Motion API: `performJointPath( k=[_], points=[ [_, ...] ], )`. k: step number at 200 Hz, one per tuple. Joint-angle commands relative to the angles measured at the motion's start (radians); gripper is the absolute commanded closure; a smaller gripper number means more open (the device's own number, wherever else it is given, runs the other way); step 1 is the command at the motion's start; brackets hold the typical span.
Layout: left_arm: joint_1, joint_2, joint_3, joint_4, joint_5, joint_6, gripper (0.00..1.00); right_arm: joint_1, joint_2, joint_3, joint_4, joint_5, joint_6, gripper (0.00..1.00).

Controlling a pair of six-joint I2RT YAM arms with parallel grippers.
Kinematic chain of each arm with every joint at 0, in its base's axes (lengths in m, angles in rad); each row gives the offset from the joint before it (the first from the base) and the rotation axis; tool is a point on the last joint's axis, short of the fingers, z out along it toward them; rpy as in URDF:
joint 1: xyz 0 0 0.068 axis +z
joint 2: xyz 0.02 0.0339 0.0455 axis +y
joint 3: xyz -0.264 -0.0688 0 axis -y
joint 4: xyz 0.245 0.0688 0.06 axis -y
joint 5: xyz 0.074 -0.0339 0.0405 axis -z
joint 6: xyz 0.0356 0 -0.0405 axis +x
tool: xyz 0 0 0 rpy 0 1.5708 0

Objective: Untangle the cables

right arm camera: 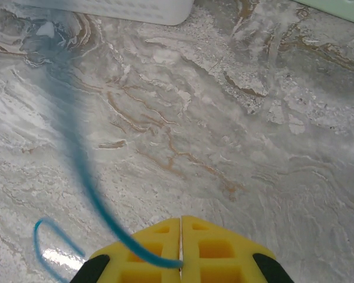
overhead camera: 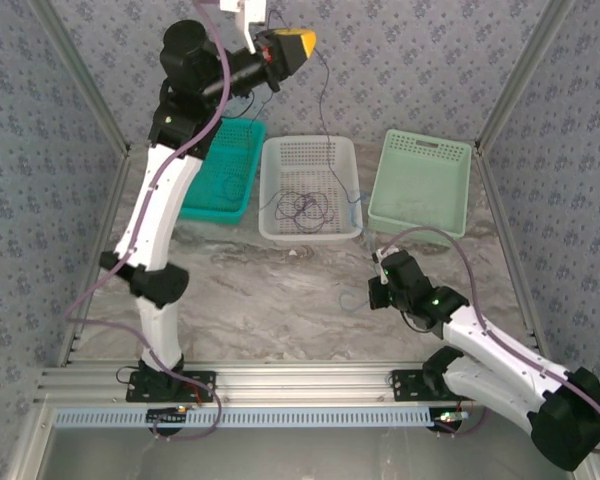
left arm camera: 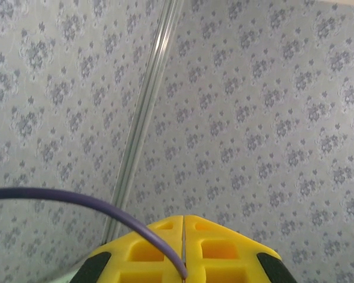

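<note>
Right jaws pinch blue cable (right arm camera: 88,177), blurred | left jaws pinch purple cable (left arm camera: 106,208), cut off

The light is bright, white and even, with no dark corners. In the top view the right arm (overhead camera: 500,345) makes only a faint, soft shadow on the marble table (overhead camera: 280,300). In the right wrist view the blue cable (right arm camera: 76,147) is smeared and fuzzy, and a small white shine sits by its loop. In the left wrist view the wallpaper (left arm camera: 271,118) is clear, and the purple cable (left arm camera: 76,198) looks a bit soft.
</note>
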Motion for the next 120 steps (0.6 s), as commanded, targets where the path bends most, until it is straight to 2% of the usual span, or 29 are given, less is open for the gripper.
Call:
performJointPath(
  k=[1,21,41,85,120],
  points=[
    [0.022,0.137,0.283,-0.105,0.027,-0.052,0.99,0.007,-0.03,-0.023,-0.039,0.02,0.054,1.0],
    [0.06,0.205,0.342,-0.034,0.027,-0.152,0.99,0.006,-0.029,-0.035,-0.054,0.016,0.076,1.0],
    [0.059,0.226,0.33,-0.028,0.04,-0.157,0.99,0.015,-0.046,-0.053,-0.047,0.005,0.083,1.0],
    [0.019,0.276,0.326,-0.175,0.085,-0.093,1.0,0.032,-0.136,-0.046,-0.049,0.009,0.096,1.0],
    [-0.018,0.322,0.326,-0.323,0.06,-0.014,1.0,0.04,-0.145,0.005,-0.086,0.005,0.087,1.0]
  ],
)
